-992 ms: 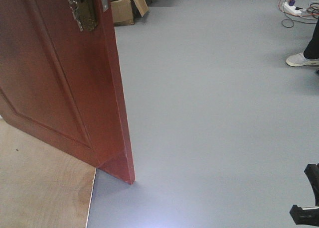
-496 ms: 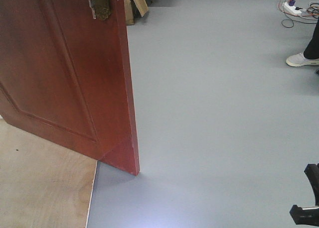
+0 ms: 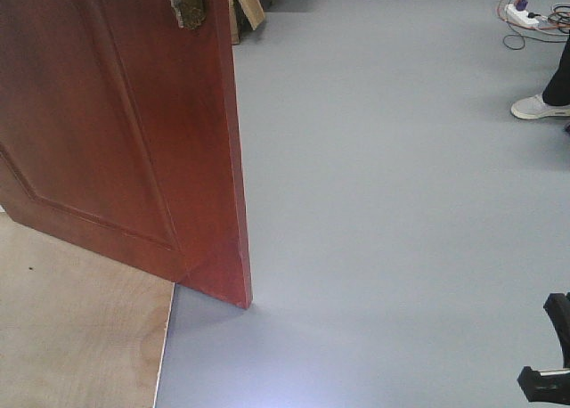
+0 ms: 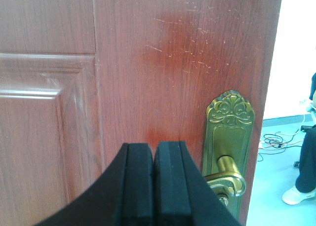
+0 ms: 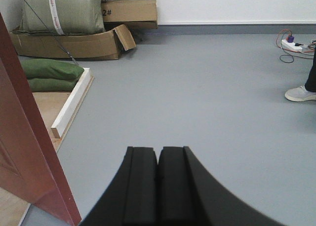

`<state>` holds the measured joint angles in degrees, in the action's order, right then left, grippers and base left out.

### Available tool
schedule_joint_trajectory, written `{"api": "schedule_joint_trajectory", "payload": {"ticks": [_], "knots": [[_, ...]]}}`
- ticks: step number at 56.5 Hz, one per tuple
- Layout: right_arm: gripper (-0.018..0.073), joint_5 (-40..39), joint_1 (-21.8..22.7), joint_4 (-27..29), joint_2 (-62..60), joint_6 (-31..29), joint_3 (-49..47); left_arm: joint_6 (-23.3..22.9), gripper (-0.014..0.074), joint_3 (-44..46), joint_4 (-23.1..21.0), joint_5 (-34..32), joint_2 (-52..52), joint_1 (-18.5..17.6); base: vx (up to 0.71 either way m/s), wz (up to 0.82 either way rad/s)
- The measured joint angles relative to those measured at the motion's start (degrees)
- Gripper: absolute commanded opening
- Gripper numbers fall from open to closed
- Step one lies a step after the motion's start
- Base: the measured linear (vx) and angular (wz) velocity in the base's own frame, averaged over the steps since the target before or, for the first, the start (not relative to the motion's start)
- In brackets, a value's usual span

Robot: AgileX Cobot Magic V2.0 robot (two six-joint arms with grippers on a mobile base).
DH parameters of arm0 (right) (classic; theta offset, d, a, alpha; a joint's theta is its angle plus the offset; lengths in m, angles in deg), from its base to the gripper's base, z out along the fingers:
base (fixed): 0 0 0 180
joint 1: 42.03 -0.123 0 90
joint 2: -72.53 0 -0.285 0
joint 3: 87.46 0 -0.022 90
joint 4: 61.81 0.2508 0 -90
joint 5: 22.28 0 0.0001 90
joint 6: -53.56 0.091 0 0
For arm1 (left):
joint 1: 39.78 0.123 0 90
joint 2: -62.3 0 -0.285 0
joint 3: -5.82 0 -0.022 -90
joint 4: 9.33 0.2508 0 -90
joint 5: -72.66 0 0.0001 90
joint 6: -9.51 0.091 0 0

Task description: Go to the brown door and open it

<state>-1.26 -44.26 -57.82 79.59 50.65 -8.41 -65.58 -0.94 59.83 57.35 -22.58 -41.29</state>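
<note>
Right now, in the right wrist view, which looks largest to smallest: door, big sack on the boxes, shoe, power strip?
1. door, enlarged by nearness and cut off
2. big sack
3. shoe, partly cut off
4. power strip

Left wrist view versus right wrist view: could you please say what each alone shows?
Only the left wrist view shows the brown door face-on, with its brass backplate and lever handle. Only the right wrist view shows cardboard boxes, green sacks and a white wooden rail. Both show the door, a person's white shoe, and a shut gripper: the left gripper in one, the right gripper in the other.
</note>
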Motion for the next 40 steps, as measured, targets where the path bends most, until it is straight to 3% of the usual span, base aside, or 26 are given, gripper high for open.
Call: {"api": "schedule_joint_trajectory", "payload": {"ticks": [40], "knots": [[0.0000, 0.0, 0.0, 0.0, 0.0, 0.0, 0.0, 0.0, 0.0036, 0.0, 0.0, 0.0, 0.0, 0.0, 0.01, 0.00]]}}
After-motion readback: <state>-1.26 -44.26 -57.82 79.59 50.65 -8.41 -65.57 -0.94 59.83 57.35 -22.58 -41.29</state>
